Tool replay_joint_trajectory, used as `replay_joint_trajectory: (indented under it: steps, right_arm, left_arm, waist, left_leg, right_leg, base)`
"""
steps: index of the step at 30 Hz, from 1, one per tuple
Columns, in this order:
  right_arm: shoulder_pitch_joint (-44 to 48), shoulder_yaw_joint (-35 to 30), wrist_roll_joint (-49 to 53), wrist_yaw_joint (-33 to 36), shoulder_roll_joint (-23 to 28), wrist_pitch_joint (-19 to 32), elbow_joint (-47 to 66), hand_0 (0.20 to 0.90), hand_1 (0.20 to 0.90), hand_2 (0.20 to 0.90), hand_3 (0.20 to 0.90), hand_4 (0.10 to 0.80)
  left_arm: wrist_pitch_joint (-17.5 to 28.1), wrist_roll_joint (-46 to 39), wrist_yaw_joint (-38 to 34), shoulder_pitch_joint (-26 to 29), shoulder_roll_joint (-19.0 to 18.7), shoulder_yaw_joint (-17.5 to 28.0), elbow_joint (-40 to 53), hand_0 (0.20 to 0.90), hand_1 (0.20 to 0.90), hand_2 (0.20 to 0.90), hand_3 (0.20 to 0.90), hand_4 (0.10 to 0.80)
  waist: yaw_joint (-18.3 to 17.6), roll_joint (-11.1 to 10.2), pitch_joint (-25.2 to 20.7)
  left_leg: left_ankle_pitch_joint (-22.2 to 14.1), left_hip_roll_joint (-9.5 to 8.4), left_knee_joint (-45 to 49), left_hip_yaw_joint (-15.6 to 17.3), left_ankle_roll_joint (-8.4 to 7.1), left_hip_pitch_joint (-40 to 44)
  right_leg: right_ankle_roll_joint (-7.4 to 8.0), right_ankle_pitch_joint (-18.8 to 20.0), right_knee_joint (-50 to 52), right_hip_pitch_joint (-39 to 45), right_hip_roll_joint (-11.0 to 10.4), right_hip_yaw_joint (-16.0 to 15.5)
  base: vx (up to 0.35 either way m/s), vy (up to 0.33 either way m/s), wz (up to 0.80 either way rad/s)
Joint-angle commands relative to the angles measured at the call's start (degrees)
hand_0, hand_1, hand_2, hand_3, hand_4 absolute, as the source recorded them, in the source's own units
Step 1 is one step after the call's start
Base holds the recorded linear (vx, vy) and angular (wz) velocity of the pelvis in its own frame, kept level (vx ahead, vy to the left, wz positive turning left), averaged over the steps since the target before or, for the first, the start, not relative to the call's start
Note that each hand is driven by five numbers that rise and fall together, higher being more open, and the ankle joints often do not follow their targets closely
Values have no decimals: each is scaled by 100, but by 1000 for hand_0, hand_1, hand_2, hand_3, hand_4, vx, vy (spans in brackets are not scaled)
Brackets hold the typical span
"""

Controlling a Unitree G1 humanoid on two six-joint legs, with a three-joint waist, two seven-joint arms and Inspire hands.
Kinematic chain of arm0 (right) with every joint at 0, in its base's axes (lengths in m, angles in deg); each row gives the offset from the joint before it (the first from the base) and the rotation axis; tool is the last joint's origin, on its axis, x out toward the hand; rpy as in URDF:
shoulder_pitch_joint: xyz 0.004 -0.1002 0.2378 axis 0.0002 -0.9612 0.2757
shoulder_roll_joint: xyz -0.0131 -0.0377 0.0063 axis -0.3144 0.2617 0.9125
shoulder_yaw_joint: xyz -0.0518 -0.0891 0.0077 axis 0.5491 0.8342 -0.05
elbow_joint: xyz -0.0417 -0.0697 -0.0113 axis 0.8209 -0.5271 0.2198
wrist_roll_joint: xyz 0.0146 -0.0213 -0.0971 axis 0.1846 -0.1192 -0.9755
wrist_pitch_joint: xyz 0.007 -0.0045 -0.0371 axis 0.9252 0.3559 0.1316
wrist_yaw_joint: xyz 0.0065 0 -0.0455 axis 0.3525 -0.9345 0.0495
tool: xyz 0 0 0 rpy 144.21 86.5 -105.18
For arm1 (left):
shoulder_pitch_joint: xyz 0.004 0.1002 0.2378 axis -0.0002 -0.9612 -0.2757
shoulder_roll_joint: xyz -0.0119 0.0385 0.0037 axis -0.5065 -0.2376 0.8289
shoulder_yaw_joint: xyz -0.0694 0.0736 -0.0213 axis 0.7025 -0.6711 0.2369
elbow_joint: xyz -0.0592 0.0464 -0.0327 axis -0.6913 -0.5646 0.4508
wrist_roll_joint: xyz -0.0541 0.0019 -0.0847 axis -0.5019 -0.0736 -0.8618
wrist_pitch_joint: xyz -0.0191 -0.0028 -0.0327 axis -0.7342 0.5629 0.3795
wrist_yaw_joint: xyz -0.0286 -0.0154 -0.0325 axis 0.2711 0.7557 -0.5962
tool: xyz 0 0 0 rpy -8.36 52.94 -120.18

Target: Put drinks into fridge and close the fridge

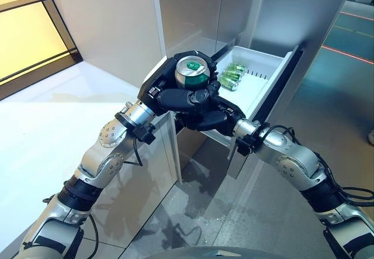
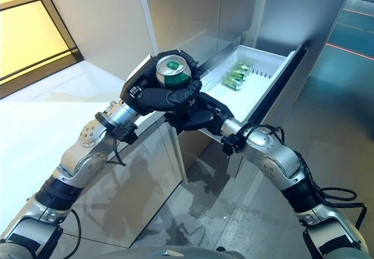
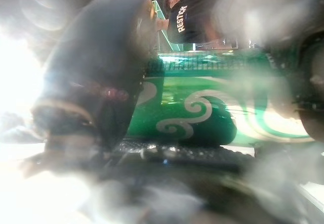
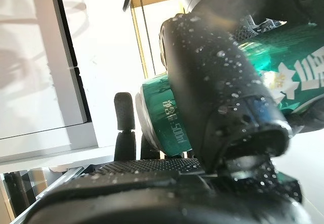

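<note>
The green can [image 1: 191, 72] stood upright just in front of the open fridge drawer [image 1: 264, 89], held between both hands. The left hand [image 1: 166, 92] had its fingers curled around the can's side, and the right hand [image 1: 205, 117] gripped it from below. More green cans [image 1: 232, 75] lay inside the drawer.

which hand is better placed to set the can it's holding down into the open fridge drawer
Right, probably. The left hand wraps the green can upright, just beside the open drawer where other cans lie. The right hand sits beneath, fingers closing around the can's lower side, taking hold of it.
</note>
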Motion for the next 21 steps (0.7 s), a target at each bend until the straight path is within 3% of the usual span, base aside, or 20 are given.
replay_joint_trajectory:
  steps: [1, 2, 15, 21]
  right_arm:
    - [1248, -419, 250, 67, -335, 603, 149, 300, 300, 300, 200, 100]
    - [1264, -420, 256, 77, -326, 600, 132, 300, 300, 300, 200, 100]
    - [1406, -432, 255, 208, -293, 573, 85, 300, 300, 300, 200, 100]
    - [1398, -496, 233, 260, -292, 564, 28, 300, 300, 300, 200, 100]
  left_arm:
    - [528, -7, 98, 978, 41, -67, -55, 585, 585, 585, 532, 432]
    - [520, 5, 93, 999, 39, -78, -63, 900, 900, 900, 900, 800]
    - [707, 88, 2, 1139, 5, -69, -20, 900, 900, 900, 900, 800]
    - [1196, 393, -575, 1218, -53, 94, 7, 900, 900, 900, 900, 800]
  waist:
    - [29, -251, -528]
    - [27, -253, -529]
    - [25, -273, -531]
    - [33, -280, -532]
  left_leg:
    - [-478, -423, 12, -76, 408, -17]
    - [-477, -424, 12, -77, 406, -18]
    - [-441, -406, 12, -39, 397, -46]
    - [-436, -404, 12, -54, 385, -40]
  right_leg:
    - [145, 27, 81, -57, 33, -111]
    - [147, 27, 79, -57, 33, -110]
    - [130, 62, 81, -97, 50, -94]
    - [121, 55, 77, -82, 51, -105]
  base:
    - [0, 0, 0]
    - [0, 0, 0]
    - [0, 0, 0]
    - [0, 0, 0]
